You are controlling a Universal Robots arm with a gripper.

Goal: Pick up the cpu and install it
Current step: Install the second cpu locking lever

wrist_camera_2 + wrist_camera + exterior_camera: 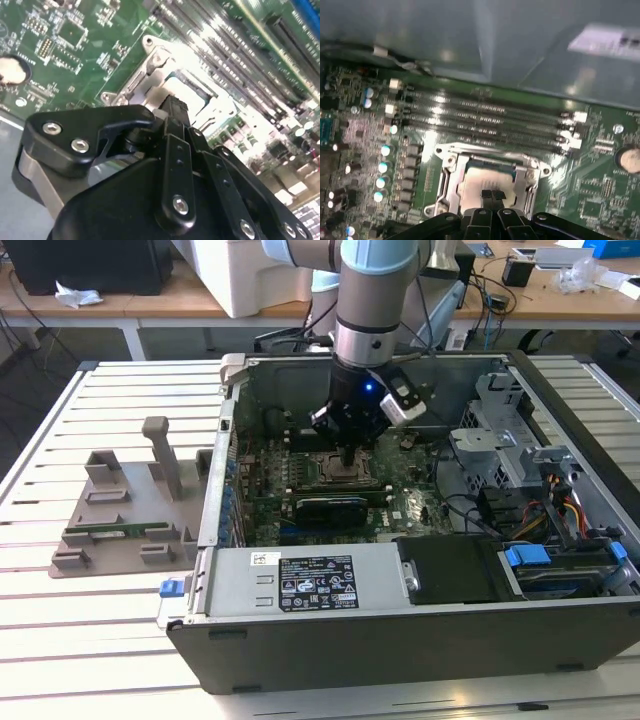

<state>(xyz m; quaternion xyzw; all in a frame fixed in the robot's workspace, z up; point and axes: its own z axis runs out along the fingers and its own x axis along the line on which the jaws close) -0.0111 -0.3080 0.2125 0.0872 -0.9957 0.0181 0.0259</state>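
The cpu (474, 183) lies flat inside the metal-framed socket (448, 161) on the green motherboard, its silvery top showing (194, 93). My gripper (492, 195) stands straight over it with its two black fingers pressed together, tips at or just above the chip's top; nothing is between them. In the second wrist view the gripper (172, 106) sits at the near edge of the socket frame (146, 64). In the exterior view the gripper (347, 464) reaches down into the open computer case (400, 592), over the socket and hiding part of the chip.
Rows of memory slots (485, 114) run beside the socket. A coin battery (627, 159) sits on the board. A drive cage and cables (540, 500) fill the case toward the exterior view's right. A grey fixture (130, 505) holding a green memory stick (112, 531) stands on the slatted table.
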